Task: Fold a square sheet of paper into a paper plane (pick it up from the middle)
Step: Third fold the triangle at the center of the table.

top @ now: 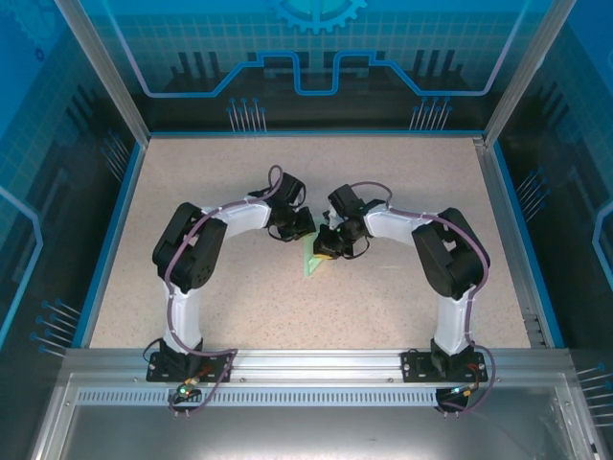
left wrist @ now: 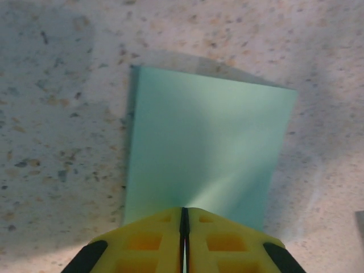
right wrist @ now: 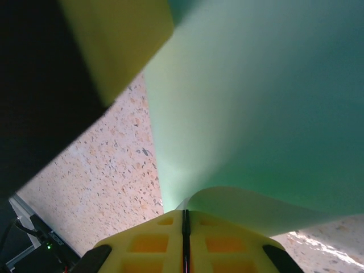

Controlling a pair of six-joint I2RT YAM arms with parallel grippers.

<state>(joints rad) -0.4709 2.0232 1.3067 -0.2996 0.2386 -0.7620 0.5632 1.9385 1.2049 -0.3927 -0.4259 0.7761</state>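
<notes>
The paper plane (top: 311,260) is pale mint-green paper folded into a narrow shape, resting under the two grippers on the middle of the table with its point towards the near side. My left gripper (top: 296,227) is shut over the top face of it. In the left wrist view the folded paper (left wrist: 205,148) spreads away from the closed left gripper (left wrist: 183,214) on the speckled table. My right gripper (top: 329,243) is also shut on the paper. In the right wrist view a curled layer of paper (right wrist: 256,102) rises from the right gripper (right wrist: 184,215), with a yellow left finger (right wrist: 116,40) close above.
The speckled beige table (top: 192,182) is ringed by a blue rim (top: 113,230) and transparent walls. An aluminium rail (top: 316,362) carries both arm bases along the near edge. The two wrists nearly touch at mid-table.
</notes>
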